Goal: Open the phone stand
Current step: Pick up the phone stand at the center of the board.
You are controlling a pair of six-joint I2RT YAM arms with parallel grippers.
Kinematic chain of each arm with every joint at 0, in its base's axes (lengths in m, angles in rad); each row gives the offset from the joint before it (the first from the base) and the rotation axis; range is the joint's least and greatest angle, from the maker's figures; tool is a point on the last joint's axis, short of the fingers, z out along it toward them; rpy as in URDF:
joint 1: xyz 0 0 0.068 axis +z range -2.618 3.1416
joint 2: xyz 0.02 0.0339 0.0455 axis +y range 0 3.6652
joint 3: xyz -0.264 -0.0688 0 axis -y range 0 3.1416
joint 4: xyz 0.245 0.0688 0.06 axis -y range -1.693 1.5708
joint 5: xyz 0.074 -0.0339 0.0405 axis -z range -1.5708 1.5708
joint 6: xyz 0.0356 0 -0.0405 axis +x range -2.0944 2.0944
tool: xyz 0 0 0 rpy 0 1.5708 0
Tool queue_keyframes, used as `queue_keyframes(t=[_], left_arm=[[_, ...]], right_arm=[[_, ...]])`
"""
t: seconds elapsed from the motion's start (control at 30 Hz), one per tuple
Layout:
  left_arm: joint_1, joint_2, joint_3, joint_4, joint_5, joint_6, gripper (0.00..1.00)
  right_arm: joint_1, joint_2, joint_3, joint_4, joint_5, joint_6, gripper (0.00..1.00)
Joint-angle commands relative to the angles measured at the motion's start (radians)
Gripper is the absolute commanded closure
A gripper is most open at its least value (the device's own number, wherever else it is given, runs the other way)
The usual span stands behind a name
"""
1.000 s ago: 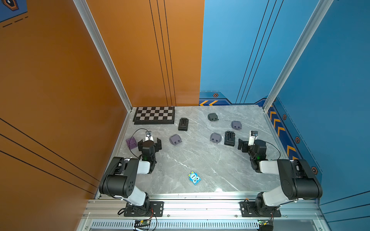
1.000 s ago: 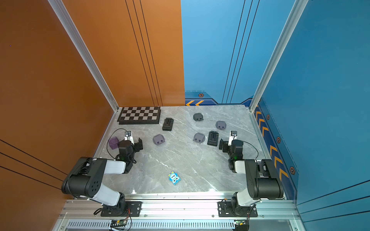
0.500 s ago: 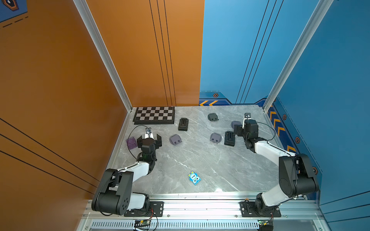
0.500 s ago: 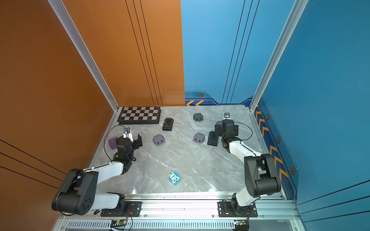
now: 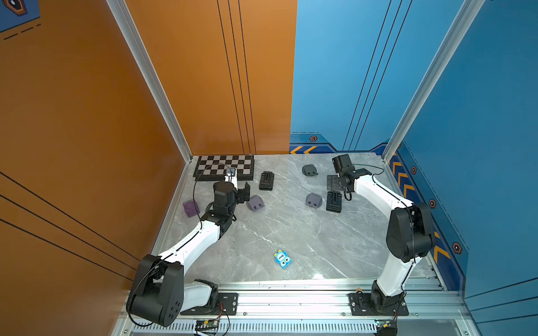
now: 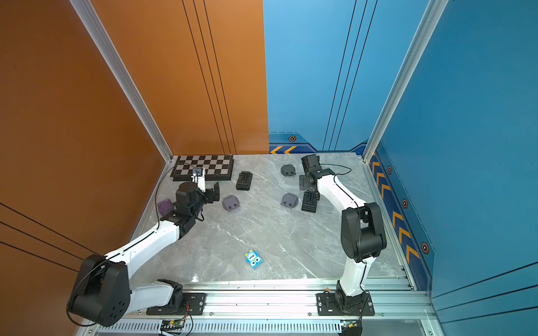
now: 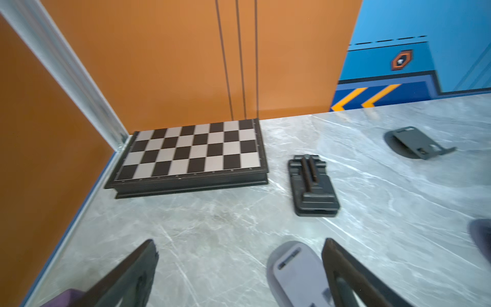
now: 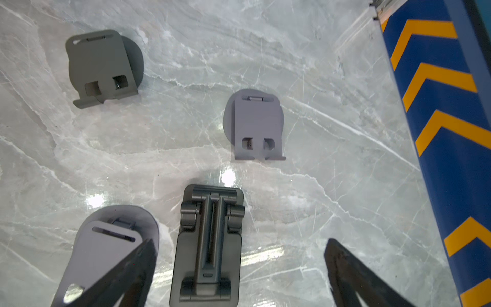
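The left hand (image 7: 239,265) is held spread and empty well above the counter (image 7: 212,226), a pale grey phone stand (image 7: 292,265) lying just by its fingers (image 7: 342,265); the right hand (image 8: 240,243), likewise spread and empty, is poised above a black phone stand (image 8: 207,252) folded flat further right. The approach is judged in hand: next, one stand must be pinned and its flap lifted.

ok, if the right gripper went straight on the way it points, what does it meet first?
Probably the black folded phone stand: in the right wrist view it lies directly ahead, between the jaws of the open right gripper. Depth is unclear.
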Motion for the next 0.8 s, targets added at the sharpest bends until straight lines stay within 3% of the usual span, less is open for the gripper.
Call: queue_keyframes(t=[0.0, 0.2, 0.3, 0.53, 0.77], left_arm=[[-0.035, 0.031, 0.097, -0.178, 0.138, -0.085, 0.02], [-0.107, 0.145, 0.214, -0.292, 0.308, -0.185, 0.02], [-0.153, 0.173, 0.238, -0.296, 0.439, -0.168, 0.02], [-0.246, 0.246, 0.344, -0.328, 0.537, -0.173, 0.02], [-0.320, 0.302, 0.414, -0.353, 0.549, -0.161, 0.02]], right_arm=[[-0.001, 0.024, 0.057, -0.255, -0.106, 0.128, 0.00], [-0.007, 0.028, 0.073, -0.318, -0.174, 0.204, 0.00], [-0.010, 0.067, 0.092, -0.342, -0.216, 0.215, 0.00], [-0.039, 0.133, 0.103, -0.341, -0.277, 0.228, 0.09], [-0.081, 0.182, 0.126, -0.331, -0.328, 0.228, 0.10]])
